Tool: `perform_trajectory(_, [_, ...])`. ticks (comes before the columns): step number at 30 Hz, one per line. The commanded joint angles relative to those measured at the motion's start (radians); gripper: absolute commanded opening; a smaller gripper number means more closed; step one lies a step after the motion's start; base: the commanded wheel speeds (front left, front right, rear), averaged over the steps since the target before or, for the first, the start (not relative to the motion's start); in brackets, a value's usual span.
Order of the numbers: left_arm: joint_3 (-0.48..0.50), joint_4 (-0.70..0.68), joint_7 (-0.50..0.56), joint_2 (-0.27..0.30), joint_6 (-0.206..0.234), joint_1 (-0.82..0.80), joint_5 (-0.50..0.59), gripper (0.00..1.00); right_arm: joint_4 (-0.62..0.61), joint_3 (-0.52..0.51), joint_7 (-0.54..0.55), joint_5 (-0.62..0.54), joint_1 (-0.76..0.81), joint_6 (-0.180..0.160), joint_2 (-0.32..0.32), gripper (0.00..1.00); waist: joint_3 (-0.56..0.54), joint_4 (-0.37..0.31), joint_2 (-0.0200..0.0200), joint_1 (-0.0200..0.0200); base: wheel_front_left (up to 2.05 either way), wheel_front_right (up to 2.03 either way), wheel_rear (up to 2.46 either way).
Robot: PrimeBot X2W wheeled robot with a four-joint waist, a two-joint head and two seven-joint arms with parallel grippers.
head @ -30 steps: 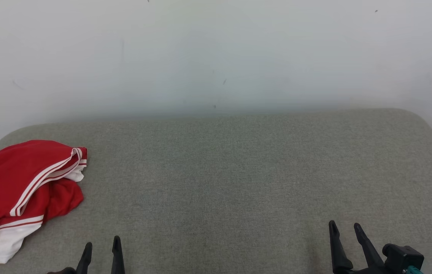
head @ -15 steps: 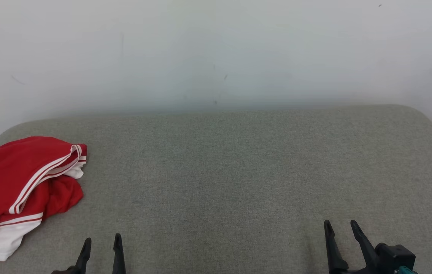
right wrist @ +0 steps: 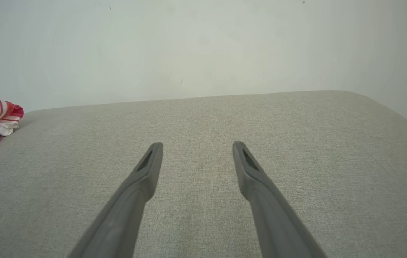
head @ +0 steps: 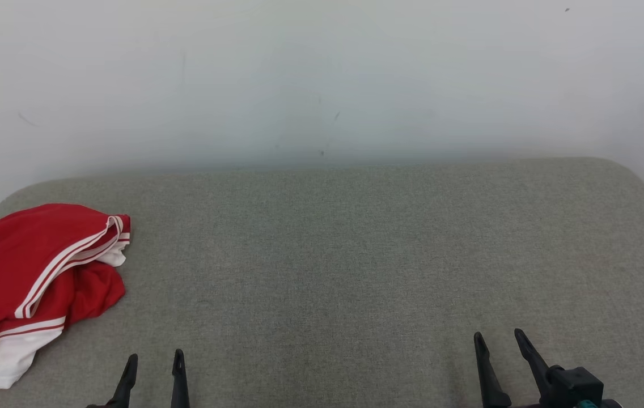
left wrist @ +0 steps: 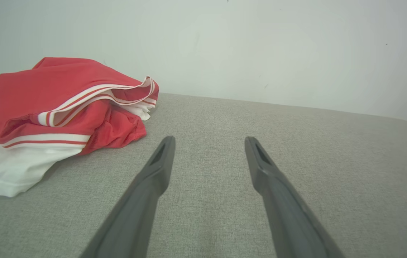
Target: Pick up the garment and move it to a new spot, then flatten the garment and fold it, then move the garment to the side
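Head view: the crumpled red-and-white garment lies at the left edge of the grey fabric-covered table. The heap runs roughly from 1 o'clock, where the striped band curls up, to 7 o'clock, where the white cloth spills out. It sits at about 10 o'clock from the left hand, near but not touching. That hand's fingers are spread wide with nothing between them, pointing to 12 o'clock over bare table. Further right, the right hand is likewise spread and empty, and the garment is well apart from it at about 9 o'clock. I judge the left hand much the nearer, so the pickup likely turns on it swinging toward 10 o'clock to meet the closest red part of the heap.
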Motion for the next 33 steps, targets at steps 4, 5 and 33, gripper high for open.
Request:
perform_trajectory(4, [-0.005, 0.007, -0.011, 0.005, 0.006, 0.015, 0.028, 1.00, 0.005, 0.005, -0.010, -0.031, 0.001, -0.002, -0.003, 1.00, -0.002, 0.001, -0.0001, 0.0000, 0.00, 0.00, 0.00])
perform_trajectory(5, [-0.005, 0.008, -0.010, 0.005, 0.007, 0.014, 0.025, 1.00, 0.006, 0.004, -0.009, -0.029, 0.001, -0.002, -0.003, 1.00, -0.003, 0.001, -0.0001, 0.0000, 0.00, 0.00, 0.00])
perform_trajectory(33, [0.013, 0.012, -0.010, 0.008, -0.006, 0.016, 0.045, 1.00, -0.019, -0.008, -0.009, -0.007, 0.035, -0.002, -0.002, 1.00, -0.026, 0.171, -0.0001, 0.0000, 0.00, 0.00, 0.00])
